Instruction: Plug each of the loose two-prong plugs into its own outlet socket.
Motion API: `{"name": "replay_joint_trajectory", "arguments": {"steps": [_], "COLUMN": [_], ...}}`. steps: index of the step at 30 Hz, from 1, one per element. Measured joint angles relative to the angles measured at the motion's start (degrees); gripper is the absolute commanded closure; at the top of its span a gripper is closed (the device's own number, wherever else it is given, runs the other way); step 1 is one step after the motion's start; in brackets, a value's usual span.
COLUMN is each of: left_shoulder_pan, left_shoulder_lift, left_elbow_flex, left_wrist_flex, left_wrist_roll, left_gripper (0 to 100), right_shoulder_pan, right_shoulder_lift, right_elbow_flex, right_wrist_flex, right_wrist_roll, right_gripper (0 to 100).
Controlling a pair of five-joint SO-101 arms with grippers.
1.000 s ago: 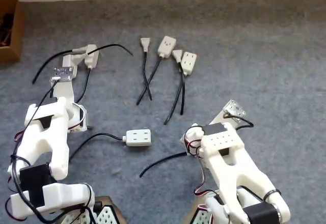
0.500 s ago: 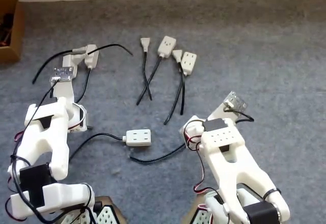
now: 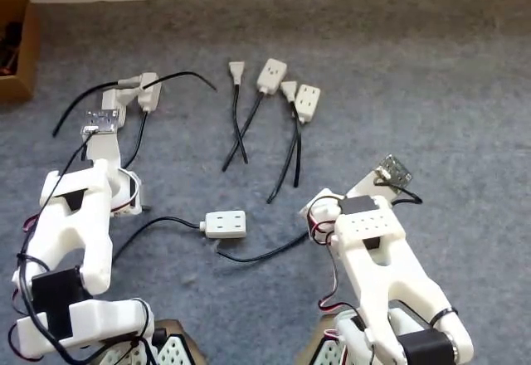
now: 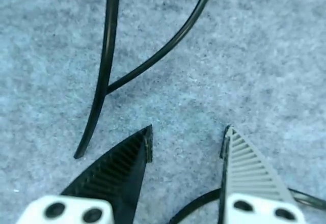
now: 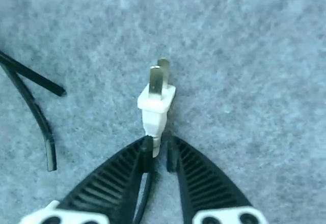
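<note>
Across the grey carpeted table top point(image 3: 431, 91), approach low and slow toward the white rectangular outlet socket block point(image 3: 225, 224) lying near, likely the target. Grip firmly with the black ribbed right gripper point(image 5: 159, 150), now slightly open around the rear of the white two-prong plastic plug point(image 5: 155, 107). Square the metal prongs point(image 5: 155, 81) to the slots before pushing. Plug body jutting beyond the fingertips, prongs pointing away, thin black cord point(image 3: 257, 255) trailing behind. Left gripper point(image 4: 186, 142) spread open above carpet and loose black cables point(image 4: 104, 71), holding nothing.
</note>
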Motion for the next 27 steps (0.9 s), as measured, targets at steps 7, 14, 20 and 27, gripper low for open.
{"name": "replay_joint_trajectory", "arguments": {"steps": [7, 14, 20, 27], "left_shoulder_pan": [0.0, 0.0, 0.0, 0.0], "left_shoulder_lift": [0.0, 0.0, 0.0, 0.0], "left_elbow_flex": [0.0, 0.0, 0.0, 0.0], "left_wrist_flex": [0.0, 0.0, 0.0, 0.0], "left_wrist_roll": [0.0, 0.0, 0.0, 0.0], "left_gripper": [78, 78, 78, 78], "right_shoulder_pan": [0.0, -1.7, -2.2, -1.8], "right_shoulder_lift": [-0.1, -0.1, 2.8, 11.7], "right_elbow_flex": [0.2, 0.2, -0.1, -6.6], "right_wrist_flex": [0.4, 0.5, -1.8, 1.1], "right_wrist_roll": [0.0, 0.0, 0.1, 1.2], "right_gripper": [75.2, 75.9, 75.7, 75.7]}}
